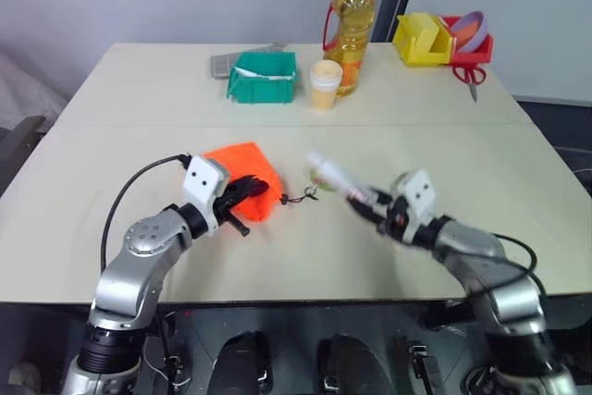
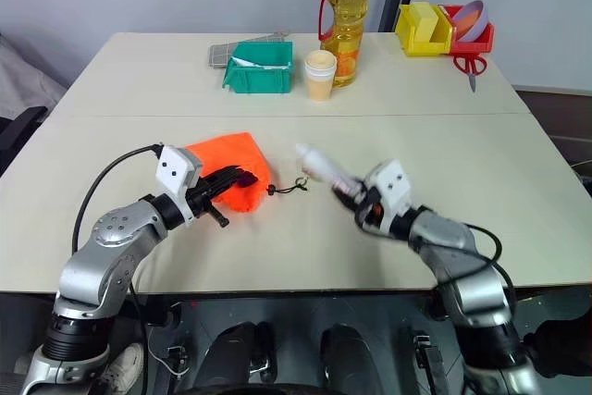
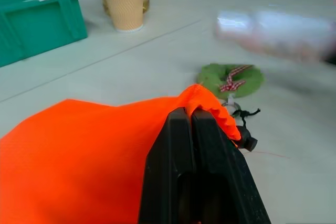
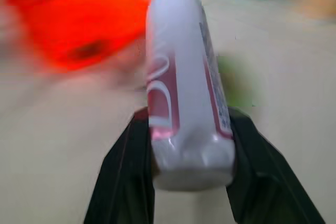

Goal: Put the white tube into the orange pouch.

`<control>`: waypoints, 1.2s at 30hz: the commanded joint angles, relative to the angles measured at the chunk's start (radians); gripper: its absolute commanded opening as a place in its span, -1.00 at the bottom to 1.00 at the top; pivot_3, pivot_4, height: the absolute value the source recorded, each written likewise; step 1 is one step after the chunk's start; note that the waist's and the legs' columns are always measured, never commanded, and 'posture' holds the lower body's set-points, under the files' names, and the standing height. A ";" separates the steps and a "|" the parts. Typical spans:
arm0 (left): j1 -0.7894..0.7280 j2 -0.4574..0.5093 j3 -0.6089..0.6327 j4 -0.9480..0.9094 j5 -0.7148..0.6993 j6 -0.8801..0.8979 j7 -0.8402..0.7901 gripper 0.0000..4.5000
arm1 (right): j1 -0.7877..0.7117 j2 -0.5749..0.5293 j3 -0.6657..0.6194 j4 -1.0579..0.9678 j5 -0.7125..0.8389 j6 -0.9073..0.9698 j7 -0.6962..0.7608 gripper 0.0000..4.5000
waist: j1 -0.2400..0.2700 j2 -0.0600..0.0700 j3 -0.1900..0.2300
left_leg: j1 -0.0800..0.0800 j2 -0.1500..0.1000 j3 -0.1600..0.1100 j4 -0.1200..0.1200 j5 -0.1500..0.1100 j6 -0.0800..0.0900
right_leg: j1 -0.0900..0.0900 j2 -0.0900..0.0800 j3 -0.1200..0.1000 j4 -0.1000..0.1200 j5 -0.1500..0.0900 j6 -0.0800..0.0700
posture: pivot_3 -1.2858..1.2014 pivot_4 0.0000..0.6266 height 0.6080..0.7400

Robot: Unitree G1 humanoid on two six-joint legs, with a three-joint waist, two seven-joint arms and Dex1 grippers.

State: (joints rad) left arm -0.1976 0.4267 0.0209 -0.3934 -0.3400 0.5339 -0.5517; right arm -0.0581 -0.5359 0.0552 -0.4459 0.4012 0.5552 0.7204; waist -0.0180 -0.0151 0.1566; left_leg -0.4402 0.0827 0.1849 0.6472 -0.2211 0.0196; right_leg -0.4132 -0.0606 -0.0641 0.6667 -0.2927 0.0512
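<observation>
From the head view, the left gripper pinches the orange pouch left of centre, well back from the surface's near edge. The right gripper holds the white tube lifted just right of centre, bare room between tube and pouch.

In the left wrist view the fingers are pressed together on the pouch's gathered rim.

In the right wrist view the fingers clamp the tube's base; its reddish label is unreadable.

white tube in right end effector
</observation>
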 commanded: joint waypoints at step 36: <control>0.014 0.044 -0.030 -0.156 -0.154 0.121 -0.049 -1.00 | -0.357 0.437 0.242 0.166 -0.087 0.252 -0.371 -0.50 | -0.002 0.000 0.000 | -0.002 0.000 0.001 0.000 0.001 -0.001 | -0.002 0.000 0.000 0.000 0.000 -0.001 | 0.03 -0.52 1.00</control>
State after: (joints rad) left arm -0.1786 0.4622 -0.0128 -0.5126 -0.4724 0.6545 -0.5921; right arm -0.3848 -0.1133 0.2850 -0.2646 0.3228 0.8208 0.3534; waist -0.0196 -0.0152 0.1566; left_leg -0.4424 0.0825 0.1855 0.6474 -0.2203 0.0185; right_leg -0.4155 -0.0609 -0.0643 0.6665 -0.2925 0.0501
